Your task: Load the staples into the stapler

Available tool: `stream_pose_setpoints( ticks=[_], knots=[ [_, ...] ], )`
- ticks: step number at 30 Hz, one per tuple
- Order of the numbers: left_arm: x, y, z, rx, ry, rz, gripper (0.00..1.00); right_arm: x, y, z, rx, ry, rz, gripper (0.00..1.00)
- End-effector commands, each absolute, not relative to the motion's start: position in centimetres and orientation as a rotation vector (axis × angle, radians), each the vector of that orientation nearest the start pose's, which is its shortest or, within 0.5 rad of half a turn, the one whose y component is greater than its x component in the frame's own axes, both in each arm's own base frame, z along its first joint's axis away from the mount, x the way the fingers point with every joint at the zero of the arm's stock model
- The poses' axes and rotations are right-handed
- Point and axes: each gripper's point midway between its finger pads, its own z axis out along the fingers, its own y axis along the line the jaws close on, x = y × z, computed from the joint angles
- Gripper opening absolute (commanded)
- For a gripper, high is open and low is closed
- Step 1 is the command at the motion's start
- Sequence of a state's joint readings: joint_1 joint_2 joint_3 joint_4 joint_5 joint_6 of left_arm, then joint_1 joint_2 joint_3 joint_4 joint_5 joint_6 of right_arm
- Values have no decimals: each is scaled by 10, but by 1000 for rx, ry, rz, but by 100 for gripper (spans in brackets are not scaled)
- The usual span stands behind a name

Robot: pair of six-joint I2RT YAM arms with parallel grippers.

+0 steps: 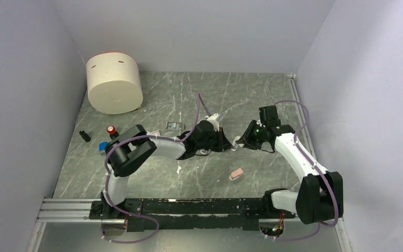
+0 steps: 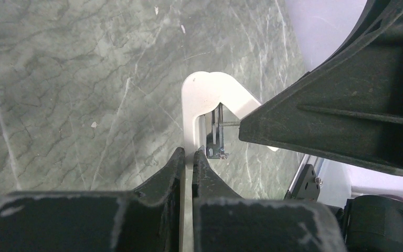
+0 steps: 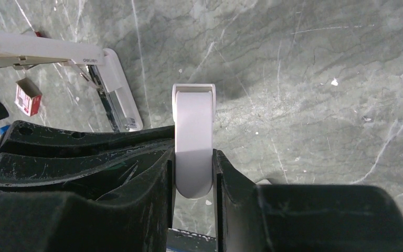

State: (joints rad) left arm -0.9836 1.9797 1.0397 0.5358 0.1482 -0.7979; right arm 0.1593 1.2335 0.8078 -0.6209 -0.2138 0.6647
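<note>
A short white stubby piece [image 1: 236, 142] hangs between both grippers above the table's middle. In the left wrist view it [image 2: 204, 100] stands hinged open, with a metal part and a spring showing. My left gripper [image 2: 188, 155] is shut on its thin white edge. My right gripper [image 3: 193, 157] is shut on its rounded white end [image 3: 193, 126]. The slim white stapler [image 3: 57, 52] lies open on the table with its metal channel bare; it seems to be the small grey-white thing [image 1: 174, 126] in the top view. The red-and-white staple box [image 3: 27, 97] lies next to it. No staple block shows clearly.
A pink stubby piece [image 1: 236, 174] lies near the front middle. A large cream cylinder [image 1: 114, 83] stands at the back left. A red-capped item [image 1: 112, 129], a blue item [image 1: 103, 146] and a small black piece [image 1: 85, 136] lie at the left. Walls close in on three sides.
</note>
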Motion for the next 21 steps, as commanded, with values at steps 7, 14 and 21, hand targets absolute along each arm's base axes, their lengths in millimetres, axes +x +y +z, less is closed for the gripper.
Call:
stream_pose_setpoints(
  ticks=[7,14,21],
  knots=[
    [221,-461,17,436,2388,-1161,5,293,81,66,652,2469,443,26],
    [222,-457,3,409,2444,-1108,5,301,77,59,685,2445,421,26],
    [219,-450,-12,386,2519,-1041,5,312,78,57,687,2449,411,37]
  ],
)
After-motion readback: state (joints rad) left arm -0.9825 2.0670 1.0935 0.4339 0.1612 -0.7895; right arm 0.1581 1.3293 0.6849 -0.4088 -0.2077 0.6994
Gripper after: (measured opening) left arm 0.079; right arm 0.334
